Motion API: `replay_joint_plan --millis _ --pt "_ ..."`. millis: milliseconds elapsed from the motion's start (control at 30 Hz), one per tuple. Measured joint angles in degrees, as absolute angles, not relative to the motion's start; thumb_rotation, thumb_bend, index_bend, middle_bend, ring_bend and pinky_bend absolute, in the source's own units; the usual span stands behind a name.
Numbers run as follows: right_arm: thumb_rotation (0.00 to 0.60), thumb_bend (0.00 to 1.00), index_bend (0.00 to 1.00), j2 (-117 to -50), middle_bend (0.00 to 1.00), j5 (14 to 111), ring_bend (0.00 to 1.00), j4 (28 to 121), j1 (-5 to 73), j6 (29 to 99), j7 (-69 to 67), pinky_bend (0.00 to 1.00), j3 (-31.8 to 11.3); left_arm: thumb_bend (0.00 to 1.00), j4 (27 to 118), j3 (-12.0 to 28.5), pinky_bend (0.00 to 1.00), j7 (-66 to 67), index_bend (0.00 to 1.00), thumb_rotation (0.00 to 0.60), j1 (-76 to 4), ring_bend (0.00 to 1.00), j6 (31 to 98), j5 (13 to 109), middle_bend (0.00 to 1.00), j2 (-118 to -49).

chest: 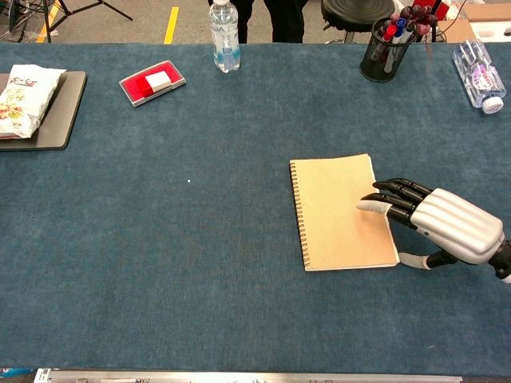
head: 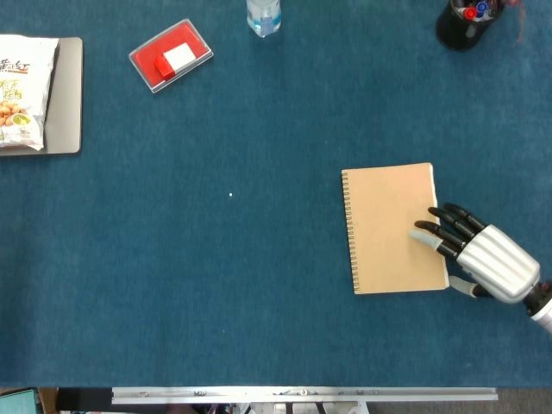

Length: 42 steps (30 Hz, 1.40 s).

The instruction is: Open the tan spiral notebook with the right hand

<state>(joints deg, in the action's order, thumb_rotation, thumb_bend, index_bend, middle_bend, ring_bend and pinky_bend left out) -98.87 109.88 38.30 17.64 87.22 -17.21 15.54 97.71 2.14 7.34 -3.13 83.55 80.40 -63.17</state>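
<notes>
My right hand [head: 483,252] lies at the notebook's [head: 390,227] free right edge, fingers outstretched on the closed cover, holding nothing. The notebook runs lengthwise away from me on the worktop [head: 241,285], spiral on its far left side.

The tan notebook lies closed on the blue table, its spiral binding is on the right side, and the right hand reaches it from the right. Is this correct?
Not quite. The spiral binding runs along the left edge of the tan notebook, as the head view shows. The rest is right: it lies closed on the blue table, and the right hand reaches it from the right.
</notes>
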Motion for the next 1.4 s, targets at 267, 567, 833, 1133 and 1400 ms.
replay_joint_plan --millis 267,567,833,1133,1400 --pt "0.6 0.18 0.14 -96.5 0.16 110.1 0.04 41.3 18.0 88.2 -15.6 0.1 15.4 0.11 97.8 2.1 0.46 7.3 0.47 0.6 -3.0 0.32 83.6 80.3 0.44 -63.1" --pt "0.6 0.17 0.14 -88.9 0.16 111.1 0.04 49.6 20.4 88.4 -8.6 0.1 14.7 0.11 97.7 2.1 0.46 7.5 0.47 0.6 -3.2 0.32 83.3 80.3 0.44 -63.2" --pt "0.6 0.0 0.14 -82.9 0.14 112.5 0.04 55.0 25.7 84.6 -0.2 0.1 12.6 0.11 97.6 2.1 0.46 7.7 0.47 0.6 -3.3 0.32 83.0 80.0 0.44 -63.3" --pt "0.6 0.0 0.13 -85.4 0.14 114.1 0.04 49.1 27.4 85.5 -3.9 0.1 12.2 0.11 97.5 2.1 0.46 7.7 0.47 0.6 -3.3 0.32 82.8 79.8 0.44 -63.3" --pt "0.6 0.0 0.12 -90.9 0.14 114.9 0.04 39.4 28.0 87.1 -9.9 0.1 12.8 0.11 97.6 2.2 0.46 7.4 0.47 0.6 -3.4 0.32 82.8 79.7 0.44 -63.1"
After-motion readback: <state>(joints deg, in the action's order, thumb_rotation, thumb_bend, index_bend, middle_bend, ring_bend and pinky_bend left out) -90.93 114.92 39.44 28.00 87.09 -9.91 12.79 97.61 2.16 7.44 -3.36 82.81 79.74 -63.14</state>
